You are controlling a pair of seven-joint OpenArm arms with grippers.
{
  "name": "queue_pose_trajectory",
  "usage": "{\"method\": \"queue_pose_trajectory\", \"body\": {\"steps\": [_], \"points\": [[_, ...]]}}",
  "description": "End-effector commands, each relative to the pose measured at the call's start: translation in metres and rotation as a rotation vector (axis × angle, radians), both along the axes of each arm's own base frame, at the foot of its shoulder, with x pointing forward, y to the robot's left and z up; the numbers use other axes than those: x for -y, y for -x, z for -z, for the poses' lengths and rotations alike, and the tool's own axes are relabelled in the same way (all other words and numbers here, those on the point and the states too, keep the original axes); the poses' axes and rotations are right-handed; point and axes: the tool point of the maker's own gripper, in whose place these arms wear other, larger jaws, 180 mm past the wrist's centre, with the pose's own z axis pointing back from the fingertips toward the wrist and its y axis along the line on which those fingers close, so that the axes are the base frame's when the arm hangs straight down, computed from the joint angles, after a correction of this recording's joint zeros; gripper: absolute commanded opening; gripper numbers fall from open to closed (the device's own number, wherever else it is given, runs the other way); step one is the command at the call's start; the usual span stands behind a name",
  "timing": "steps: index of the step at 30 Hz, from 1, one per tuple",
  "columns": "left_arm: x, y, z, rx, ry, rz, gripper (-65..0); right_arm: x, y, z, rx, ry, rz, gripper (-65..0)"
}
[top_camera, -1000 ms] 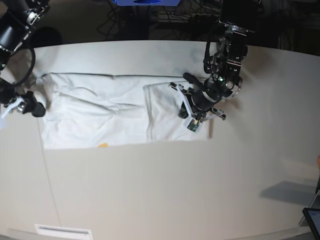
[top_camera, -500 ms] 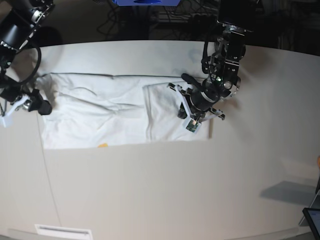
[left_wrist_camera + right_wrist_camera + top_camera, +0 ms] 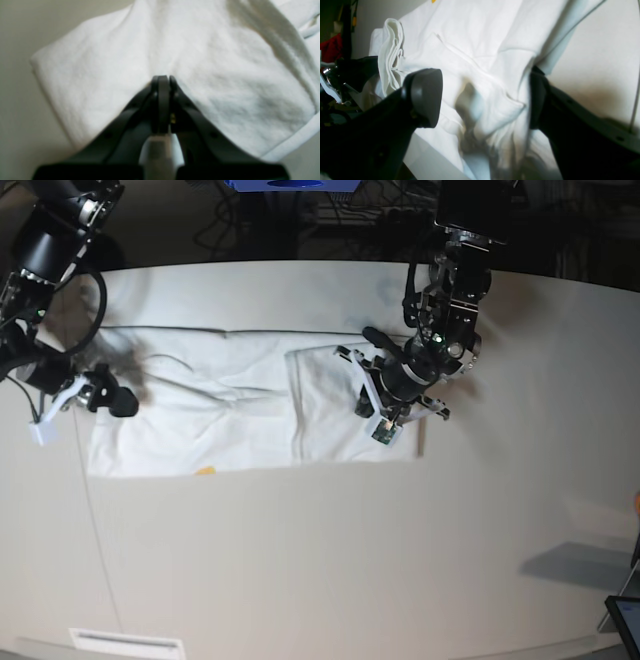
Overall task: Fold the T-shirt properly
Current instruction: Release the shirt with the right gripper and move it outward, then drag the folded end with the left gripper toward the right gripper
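1. White T-shirt (image 3: 240,405) spread across pale table (image 3: 330,560) in base view, one end folded over beneath left gripper (image 3: 385,405); right gripper (image 3: 100,395) positioned at opposite end.
2. Left wrist view: left gripper (image 3: 162,80) pressed fully together, tips resting against folded T-shirt (image 3: 212,75); no fabric visible between jaws.
3. Right wrist view: right gripper (image 3: 482,100) spread wide, straddling bunched T-shirt (image 3: 482,50) edge; fingers (image 3: 425,95) not clamped.

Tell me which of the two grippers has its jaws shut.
The left gripper, on the right in the base view over the T-shirt's folded end, has its jaws pressed together. The right gripper stands wide open around the cloth's other end.
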Motion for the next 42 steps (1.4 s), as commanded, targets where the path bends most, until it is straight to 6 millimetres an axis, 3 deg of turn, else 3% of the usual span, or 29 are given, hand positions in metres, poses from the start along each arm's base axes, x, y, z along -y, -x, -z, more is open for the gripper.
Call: {"method": "queue_pose_trajectory", "body": {"steps": [1,6,19,21,24,29,35,38,42], "points": [[0.000,-0.003,-0.005,0.011,-0.004,0.002,-65.0,0.006,-0.002,-0.004,-0.001,0.029,-0.010,-22.3],[0.002,-0.004,-0.006,0.011,0.004,0.004,-65.0,0.005,-0.002,-0.003,-0.001,0.029,-0.011,-40.2],[0.029,-0.007,-0.010,0.000,-0.004,0.069,-65.0,-0.014,-0.007,-0.002,0.010,0.029,-0.066,-43.1],[0.028,-0.009,-0.012,0.005,-0.003,0.065,-65.0,-0.012,-0.007,-0.002,0.011,0.032,-0.064,-48.6],[0.026,-0.010,-0.013,0.009,-0.006,0.062,-65.0,-0.009,-0.007,-0.002,0.009,0.041,-0.066,-64.3],[0.027,-0.014,-0.025,0.044,-0.003,0.068,-65.0,0.003,-0.007,-0.005,0.008,0.072,-0.065,-64.7],[0.015,-0.024,-0.067,0.108,-0.077,0.074,-65.0,0.013,-0.008,-0.011,0.020,0.104,-0.065,-64.7],[-0.008,-0.028,-0.083,0.124,-0.109,0.020,-65.0,0.014,-0.012,-0.023,0.059,0.135,-0.074,-64.7],[-0.050,-0.020,-0.074,0.066,-0.176,-0.066,-65.0,0.014,-0.015,-0.032,0.084,0.161,-0.082,-64.7]]}}
